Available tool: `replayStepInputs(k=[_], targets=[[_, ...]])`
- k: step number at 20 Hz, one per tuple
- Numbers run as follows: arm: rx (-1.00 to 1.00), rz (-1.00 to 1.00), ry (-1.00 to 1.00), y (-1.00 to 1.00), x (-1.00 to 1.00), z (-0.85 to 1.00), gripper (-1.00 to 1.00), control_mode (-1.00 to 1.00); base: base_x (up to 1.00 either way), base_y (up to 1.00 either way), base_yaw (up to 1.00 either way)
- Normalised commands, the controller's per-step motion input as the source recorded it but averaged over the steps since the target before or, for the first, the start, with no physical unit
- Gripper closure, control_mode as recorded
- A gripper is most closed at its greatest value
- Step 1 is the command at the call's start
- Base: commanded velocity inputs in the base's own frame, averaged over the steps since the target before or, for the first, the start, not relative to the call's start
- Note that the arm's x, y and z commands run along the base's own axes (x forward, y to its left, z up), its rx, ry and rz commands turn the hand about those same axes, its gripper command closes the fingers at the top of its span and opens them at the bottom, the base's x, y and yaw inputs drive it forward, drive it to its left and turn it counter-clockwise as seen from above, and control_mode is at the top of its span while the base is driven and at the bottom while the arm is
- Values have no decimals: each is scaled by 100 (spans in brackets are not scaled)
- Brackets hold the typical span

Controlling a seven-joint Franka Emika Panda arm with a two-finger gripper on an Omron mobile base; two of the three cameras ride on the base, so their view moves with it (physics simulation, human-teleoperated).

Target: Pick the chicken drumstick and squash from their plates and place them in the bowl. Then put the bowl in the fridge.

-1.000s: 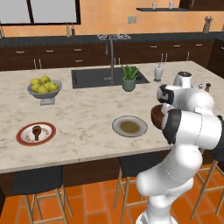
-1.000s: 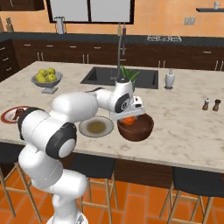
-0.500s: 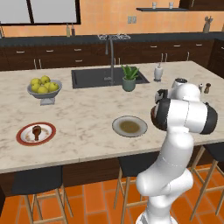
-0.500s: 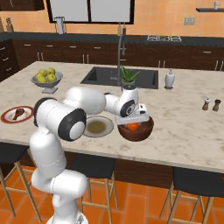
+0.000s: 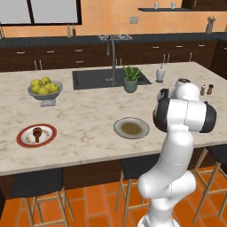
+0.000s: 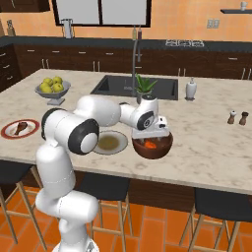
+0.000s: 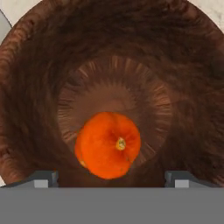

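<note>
We have swung the arm [image 6: 93,123] round over the last second: its elbow, which stood out to one side of the bowl [image 6: 152,144], has folded in and now stands upright in the left base view. Our gripper [image 6: 151,132] has stayed low over the bowl while its jaws drew a little wider apart. The squash [image 7: 107,145] lies loose on the bowl's floor, clear of both fingertips [image 7: 43,178].

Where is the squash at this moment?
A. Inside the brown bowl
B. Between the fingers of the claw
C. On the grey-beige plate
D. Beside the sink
A: the hand view shows the squash lying on the bottom of the bowl, and the grey-beige plate holds nothing.
</note>
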Motion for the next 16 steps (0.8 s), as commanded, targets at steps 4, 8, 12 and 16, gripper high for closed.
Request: replayStepInputs(k=[4, 8, 12, 16], targets=[[0, -5, 0, 0, 0, 0, -100, -100, 0, 0, 0], [1, -1, -1, 4, -34, 48, -100, -100, 0, 0, 0], [0, -13, -14, 59, -100, 54, -100, -100, 0, 0, 0], [0, -30, -11, 100, -100, 0, -100, -100, 0, 0, 0]])
